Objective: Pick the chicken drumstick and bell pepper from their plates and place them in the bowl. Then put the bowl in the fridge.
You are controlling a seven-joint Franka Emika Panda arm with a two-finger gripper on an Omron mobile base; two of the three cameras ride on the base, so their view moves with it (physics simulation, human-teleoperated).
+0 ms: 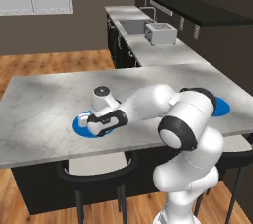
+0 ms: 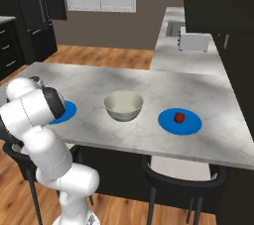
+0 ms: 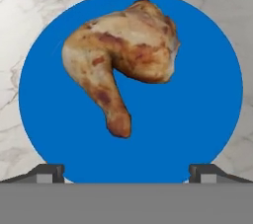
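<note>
The chicken drumstick [image 3: 118,65] was golden-brown with darker reddish-brown patches and paler tan areas, lying on a solid bright blue plate [image 3: 197,119]. The tabletop [image 1: 49,104] was pale grey-white marble with faint darker veins. At the lower right of the right base view, a second blue plate [image 2: 191,125] carried a small bright red bell pepper [image 2: 179,117]. The bowl [image 2: 123,106] was pale whitish-grey with a creamy interior. The floor [image 1: 54,62] showed warm orange-brown wood planks. The toaster [image 1: 160,33] was light grey.
</note>
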